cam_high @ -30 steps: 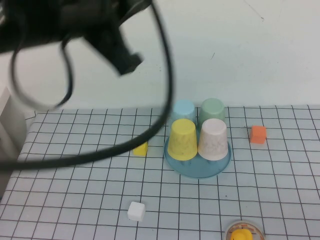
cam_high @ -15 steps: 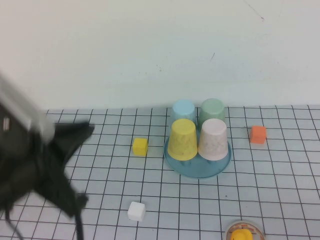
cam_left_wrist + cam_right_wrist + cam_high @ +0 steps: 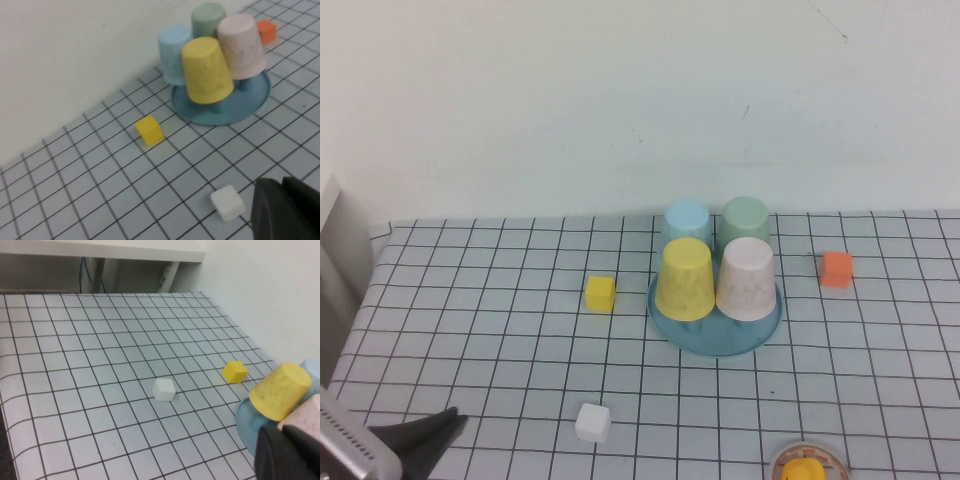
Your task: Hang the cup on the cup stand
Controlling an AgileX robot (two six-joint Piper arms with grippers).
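Pink cup (image 3: pixel 746 278) sits inverted on cup stand (image 3: pixel 717 335), lower centre-right. Left gripper (image 3: pixel 425 440) clenched empty, lower left corner; right gripper (image 3: pixel 287 452) clenched empty. Risk: either arm swinging in could knock cups off.

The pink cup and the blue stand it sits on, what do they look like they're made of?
The pink cup looks like matte plastic: pale, opaque, faintly speckled, with no glassy shine. The stand looks like smoother light-blue plastic, evenly coloured with a soft sheen along its rim. Neither can be confirmed by look alone. The left tool sits near the table's front left corner; the right tool is well away from the stand.
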